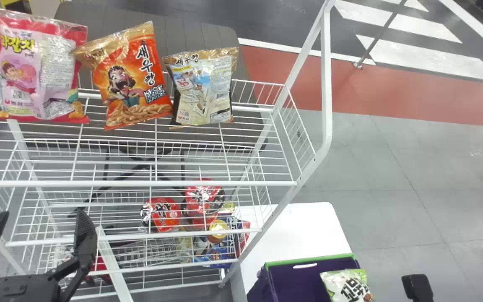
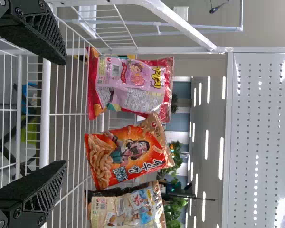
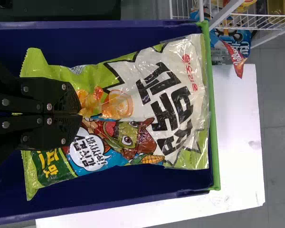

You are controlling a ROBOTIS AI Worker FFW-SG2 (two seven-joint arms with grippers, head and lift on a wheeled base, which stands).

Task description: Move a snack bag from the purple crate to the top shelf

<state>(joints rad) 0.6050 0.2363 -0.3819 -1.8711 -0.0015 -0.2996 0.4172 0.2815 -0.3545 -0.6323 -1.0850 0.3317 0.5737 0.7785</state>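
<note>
Along the back edge of the top shelf (image 1: 282, 183) stand a pink-and-red bag (image 1: 40, 67), an orange bag (image 1: 134, 84) and a beige bag (image 1: 203, 90), running from the left corner toward the right. White end rails (image 1: 298, 126) and a tall side frame (image 1: 326, 84) rise at the shelf's right edge, standing in the way between it and the purple crate (image 1: 296, 283). Red noodle cups (image 1: 166, 214) sit lower in the rack, toward its right edge. The crate is on a white table (image 1: 300, 226). Near the rack's front left corner, the left gripper (image 1: 36, 247) waits with its jaws wide apart and nothing between them.

The green-and-white snack bag (image 1: 346, 285) is at the crate's opening, one end at the green far rim (image 3: 210, 95). The right gripper (image 3: 80, 114) has its jaws pinched together on the middle of the bag's near part, and the bag spreads out to both sides and beyond the tips.
</note>
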